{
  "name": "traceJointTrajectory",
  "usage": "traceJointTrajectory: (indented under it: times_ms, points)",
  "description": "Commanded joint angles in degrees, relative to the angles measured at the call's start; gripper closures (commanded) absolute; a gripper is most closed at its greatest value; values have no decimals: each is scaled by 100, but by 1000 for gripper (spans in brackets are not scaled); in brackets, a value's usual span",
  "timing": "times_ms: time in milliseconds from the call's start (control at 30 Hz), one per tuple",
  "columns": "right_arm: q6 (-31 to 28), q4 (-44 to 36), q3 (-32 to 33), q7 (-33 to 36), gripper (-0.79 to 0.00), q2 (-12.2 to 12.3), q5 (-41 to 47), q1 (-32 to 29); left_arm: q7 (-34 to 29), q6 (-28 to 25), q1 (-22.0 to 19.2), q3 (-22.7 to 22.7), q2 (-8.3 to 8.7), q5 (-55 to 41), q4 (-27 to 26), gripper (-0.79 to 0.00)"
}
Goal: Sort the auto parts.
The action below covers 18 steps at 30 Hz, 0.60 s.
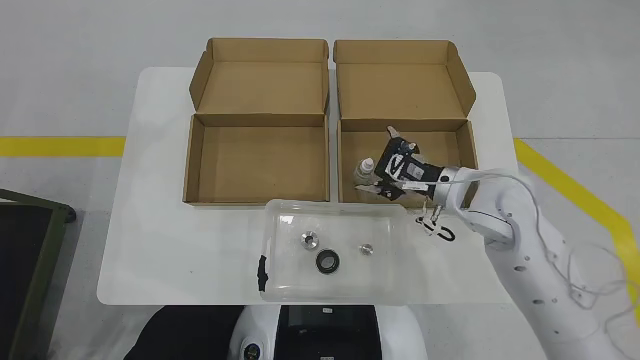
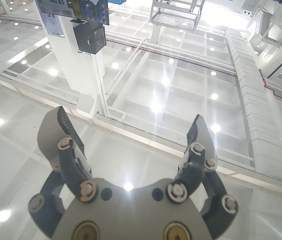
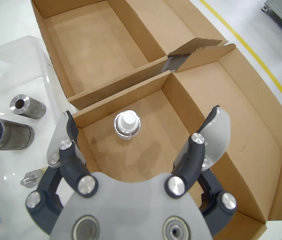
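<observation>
A silver part with a white tip [image 3: 127,126] stands upright on the floor of the right cardboard box [image 3: 231,116], near its corner by the bin. My right gripper [image 3: 142,113] hangs open just above it, its fingers on either side and not touching. From above, the same part [image 1: 365,169] sits just beyond the right gripper [image 1: 383,163]. The clear bin [image 1: 290,205] holds a silver cylinder [image 1: 310,239], a dark sleeve [image 1: 327,261] and a small metal piece [image 1: 366,250]. My left gripper [image 2: 129,116] is open, holds nothing and points up at the ceiling.
The left cardboard box [image 1: 255,163] lies open with a bare floor, its lid flap folded back. Both boxes sit side by side behind the bin on the white table [image 1: 150,210]. In the right wrist view the cylinder [image 3: 27,106] and sleeve [image 3: 6,134] lie in the bin.
</observation>
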Motion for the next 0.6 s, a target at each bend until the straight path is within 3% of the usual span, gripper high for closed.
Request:
traceJointTrajectory:
  times_ms: [0, 300, 567]
  points:
    - [-58, -288, 125, 65, -785, 34, 18, -169, 0, 0, 0, 0, 0, 0, 0, -785]
    - [-465, -1416, 517, 245, -785, 169, 88, -950, 0, 0, 0, 0, 0, 0, 0, -785]
    - [-908, -1881, 421, 304, -785, 244, -212, -1401, 0, 0, 0, 0, 0, 0, 0, -785]
